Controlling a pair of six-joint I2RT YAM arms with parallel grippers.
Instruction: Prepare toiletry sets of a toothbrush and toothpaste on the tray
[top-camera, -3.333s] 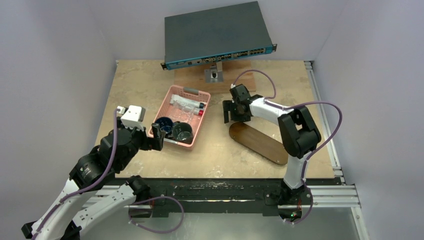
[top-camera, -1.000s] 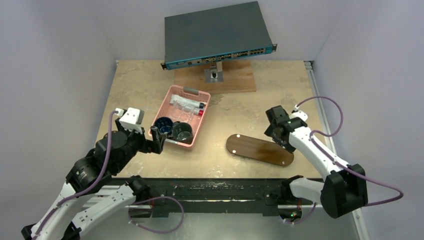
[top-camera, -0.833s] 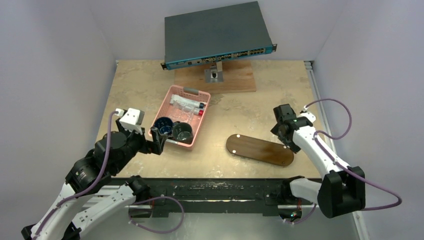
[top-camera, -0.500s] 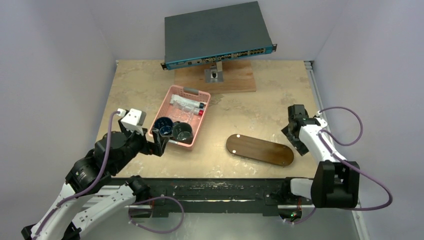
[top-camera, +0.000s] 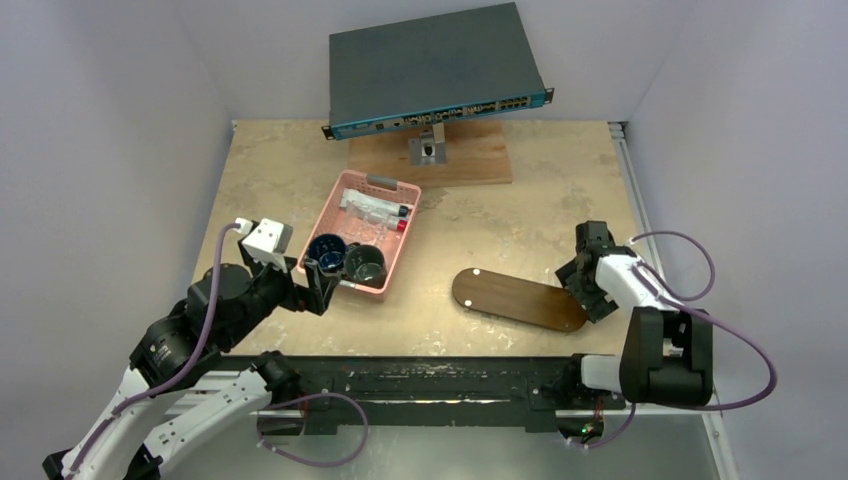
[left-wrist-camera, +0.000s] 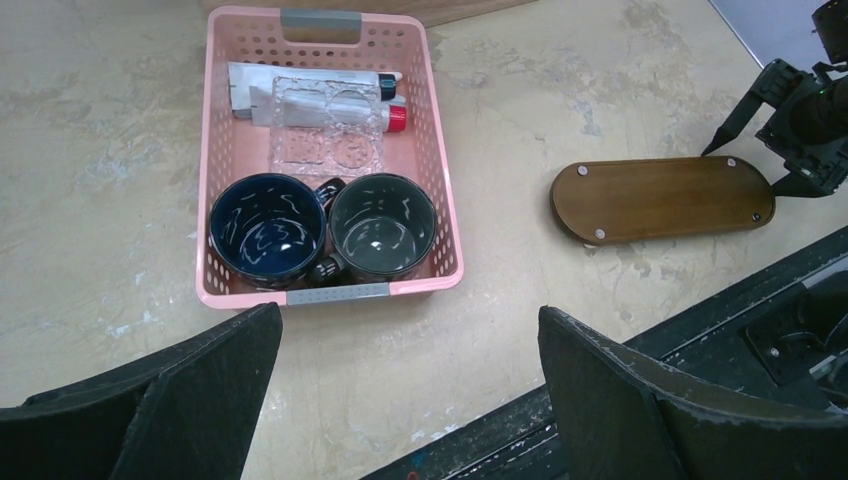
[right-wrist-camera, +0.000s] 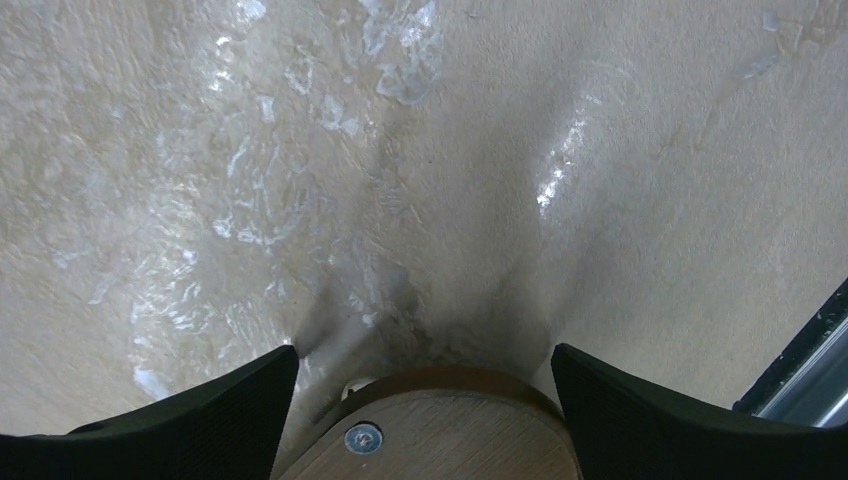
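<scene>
The toiletry sets (top-camera: 372, 212) lie in the far half of a pink basket: a white tube with a red cap (left-wrist-camera: 300, 82) under clear wrapping (left-wrist-camera: 325, 140). The dark-brown tray (top-camera: 518, 298) lies flat near the table's front right, bare on top; it also shows in the left wrist view (left-wrist-camera: 665, 197). My right gripper (top-camera: 582, 292) is open at the tray's right end. In the right wrist view its open jaws (right-wrist-camera: 425, 365) straddle that rounded end (right-wrist-camera: 450, 435) without touching it. My left gripper (top-camera: 320, 282) is open and empty just in front of the basket, fingers wide apart (left-wrist-camera: 408, 330).
The pink basket (top-camera: 322, 218) also holds a blue mug (left-wrist-camera: 268, 228) and a grey mug (left-wrist-camera: 383, 225) at its near end. A network switch (top-camera: 435, 68) on a wooden stand (top-camera: 470, 160) stands at the back. A metal rail (top-camera: 645, 230) runs along the right edge.
The right arm left the tray's far end, swung round by the right and came down at the tray's right end. The tray turned more crosswise early on. The left arm drew back slightly.
</scene>
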